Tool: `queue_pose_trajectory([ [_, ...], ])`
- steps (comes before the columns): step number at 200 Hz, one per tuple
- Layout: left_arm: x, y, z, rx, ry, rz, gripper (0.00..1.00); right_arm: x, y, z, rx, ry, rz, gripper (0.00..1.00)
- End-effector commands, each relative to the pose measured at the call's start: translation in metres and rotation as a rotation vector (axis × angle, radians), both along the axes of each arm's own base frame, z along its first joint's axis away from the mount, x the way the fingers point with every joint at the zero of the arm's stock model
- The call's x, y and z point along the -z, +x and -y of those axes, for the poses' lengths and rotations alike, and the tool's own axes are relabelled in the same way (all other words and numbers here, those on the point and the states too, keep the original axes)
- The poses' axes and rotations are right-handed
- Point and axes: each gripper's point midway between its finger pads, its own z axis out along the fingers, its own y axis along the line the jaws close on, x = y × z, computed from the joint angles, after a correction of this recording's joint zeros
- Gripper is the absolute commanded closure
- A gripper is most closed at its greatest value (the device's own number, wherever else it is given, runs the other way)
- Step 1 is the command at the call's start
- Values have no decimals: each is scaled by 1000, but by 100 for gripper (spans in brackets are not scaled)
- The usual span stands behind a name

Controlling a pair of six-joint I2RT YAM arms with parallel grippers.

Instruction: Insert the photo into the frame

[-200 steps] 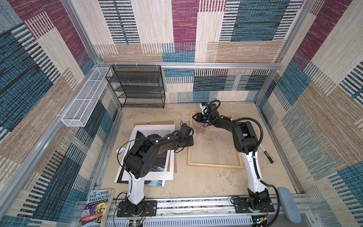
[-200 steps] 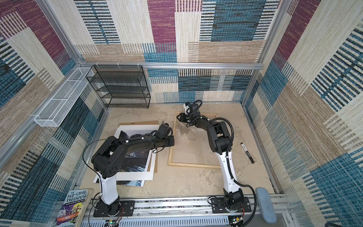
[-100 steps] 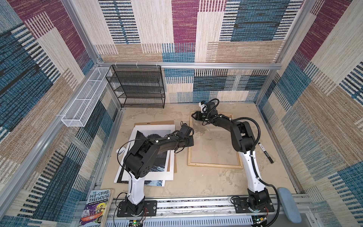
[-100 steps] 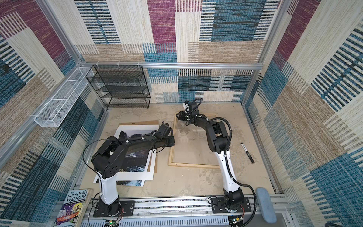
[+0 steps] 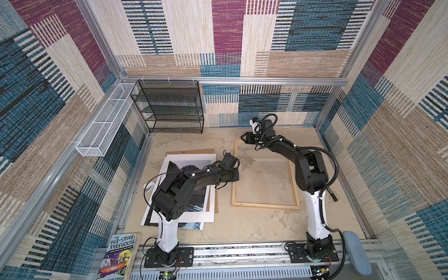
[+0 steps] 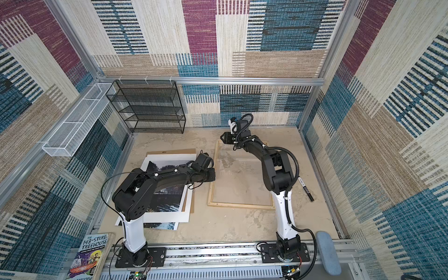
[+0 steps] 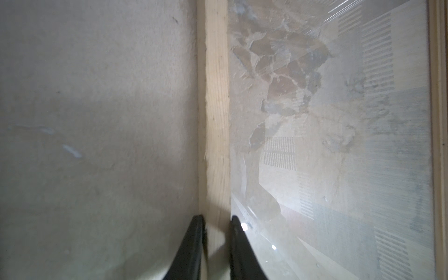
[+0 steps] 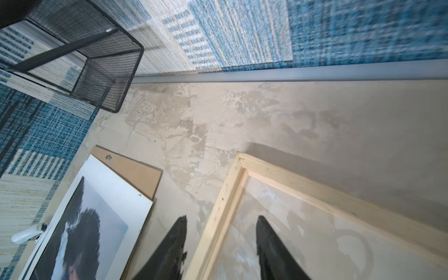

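Mottled beige desk point(image 5: 244, 225) lies under both arms. On it, the left gripper point(image 7: 215, 221) stays pinched narrow on the left strip of the frame point(image 5: 264, 205). The right gripper point(image 8: 221, 218) has spread a little and drifted at the far-left corner; it is half open and holds nothing, jaws hovering above the strip. The photo point(image 5: 191, 225) still lies under the mat point(image 5: 189, 217), left of the frame, so insertion hasn't begun.
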Motion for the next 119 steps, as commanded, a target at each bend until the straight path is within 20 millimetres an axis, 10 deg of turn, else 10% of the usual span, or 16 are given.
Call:
queue_pose_trajectory([
  [1, 7, -15, -4, -13, -5, -82, 78, -5, -16, 58, 116, -30, 2, 48],
  [55, 5, -11, -10, -67, -2, -58, 81, 14, -92, 173, 353, -68, -74, 26],
  [119, -5, 1, -30, -182, 45, -3, 84, 36, -141, 223, 482, -89, -138, 24],
])
